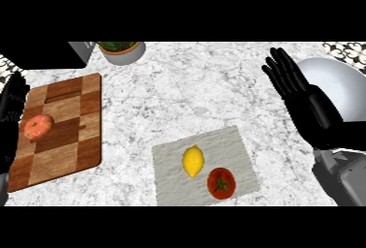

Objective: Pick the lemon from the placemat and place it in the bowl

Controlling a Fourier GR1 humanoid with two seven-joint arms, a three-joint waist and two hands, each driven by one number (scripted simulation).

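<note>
A yellow lemon (193, 161) lay untouched on a pale grey placemat (172, 184) near the front of a speckled marble counter (186, 97), with a red tomato (221, 183) just beside it at the lemon's lower right on the same mat. The robot's right hand (304, 99) hovered above the counter at the right, its black fingers straight and spread apart, holding nothing, well clear of the lemon. Behind and to the right of that hand sat the white bowl (343, 89), partly hidden by the hand and forearm and cut off by the view's right edge; what could be seen of its inside showed only white.

At the far left edge the left hand (13, 104) showed only in part, dark fingers pointing up and relaxed, resting beside a chequered wooden cutting board (68, 140). A round reddish-orange fruit (38, 127) rested on the left part of that board, close to the left hand but not gripped by it. At the back of the counter stood a grey pot (123, 52) with green leaves, and next to it on the left a dark block (46, 54) whose nature could not be told.
</note>
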